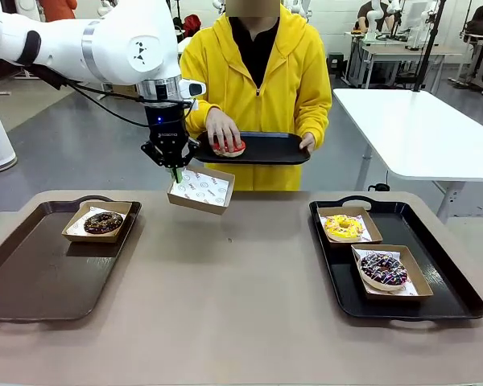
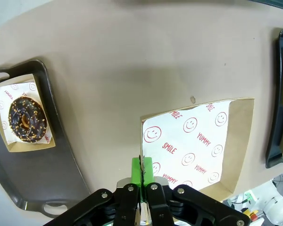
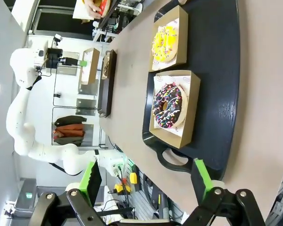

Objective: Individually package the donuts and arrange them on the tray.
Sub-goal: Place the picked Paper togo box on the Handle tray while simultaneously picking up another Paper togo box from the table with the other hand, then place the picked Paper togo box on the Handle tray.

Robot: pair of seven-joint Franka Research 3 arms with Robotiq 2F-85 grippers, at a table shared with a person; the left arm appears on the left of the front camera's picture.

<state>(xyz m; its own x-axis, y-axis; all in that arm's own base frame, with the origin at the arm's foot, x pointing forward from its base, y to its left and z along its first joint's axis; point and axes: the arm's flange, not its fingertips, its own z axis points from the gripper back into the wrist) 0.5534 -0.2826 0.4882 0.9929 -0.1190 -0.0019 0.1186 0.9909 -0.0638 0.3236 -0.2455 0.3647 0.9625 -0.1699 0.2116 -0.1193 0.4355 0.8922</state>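
The red donut (image 1: 228,148) lies under the person's hand (image 1: 222,129) on a black tray (image 1: 266,149) held above the far edge of the surface (image 1: 225,273). Just beside it, the left tool (image 1: 176,170) is clamped on the rim of an empty paper-lined box (image 1: 201,190) lifted off the surface. The yellow donut (image 1: 343,227) and sprinkled donut (image 1: 383,269) sit boxed on the right tray (image 1: 451,281), the dark chocolate donut (image 1: 103,223) boxed on the left tray (image 1: 40,273); the right tool (image 3: 146,176) hangs with fingers apart.

Robotics laboratory, open-plan hall: grey floor (image 1: 80,145), white worktables (image 1: 419,121) standing well apart, further benches with equipment along the far wall. Work station: tan table (image 1: 225,281) with two dark trays (image 1: 32,281), attended by a white robot arm (image 1: 105,48) mounted at the near side and a person in a yellow hooded top (image 1: 258,88) at the far side. A rack of hanging garments (image 3: 68,127) stands behind the station in the right wrist view.
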